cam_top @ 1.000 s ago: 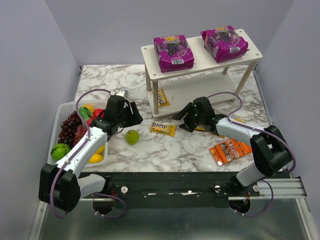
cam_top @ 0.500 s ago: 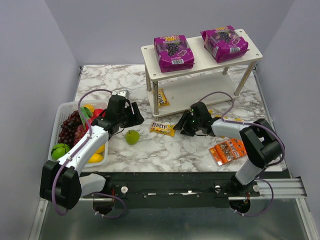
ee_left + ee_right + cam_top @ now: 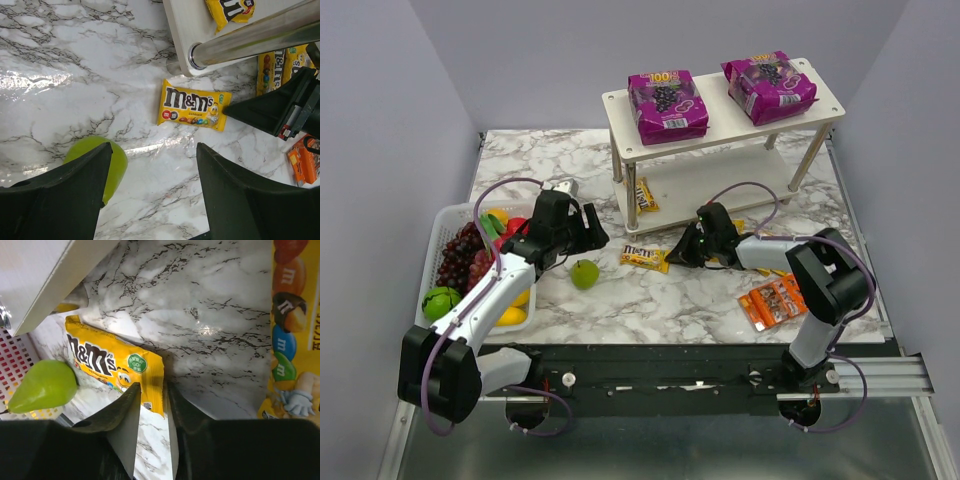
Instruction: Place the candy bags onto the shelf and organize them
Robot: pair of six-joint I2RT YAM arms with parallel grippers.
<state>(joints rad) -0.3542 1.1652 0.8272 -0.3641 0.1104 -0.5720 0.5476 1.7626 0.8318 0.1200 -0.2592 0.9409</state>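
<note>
- We are holding the right gripper (image 3: 151, 392) with its fingers (image 3: 125, 402) a narrow gap apart. A corner at the right end of a yellow packet (image 3: 107, 360) is sitting in that gap. We cannot tell whether the pads are pressing on it.
- That yellow packet is lying flat on the marble table (image 3: 550, 160), just in front of the shelf's near-left leg and between our two grippers.
- Our right arm is reaching low and leftward across the table, along the near side of the shelf (image 3: 720, 180).
- We are holding the left gripper (image 3: 154, 150) with its fingers (image 3: 65, 195) spread wide, nothing between them but bare marble.
- A green pear (image 3: 92, 155) is lying beneath the left finger, partly hidden by it, near the packet but apart from it.
- More yellow packets (image 3: 274, 70) are lying to the right, beside the right arm, partly hidden.
- The shelf is standing at the far right of the table. A second yellow packet (image 3: 642, 194) is resting at the left end of its lower tier. Two purple pouches (image 3: 667, 105) are lying side by side, apart, on its top tier.
- An orange pack (image 3: 779, 302) is lying flat at the near right, off the shelf.
- A fruit basket (image 3: 438, 232) is sitting at the table's left edge, beside our left arm.
</note>
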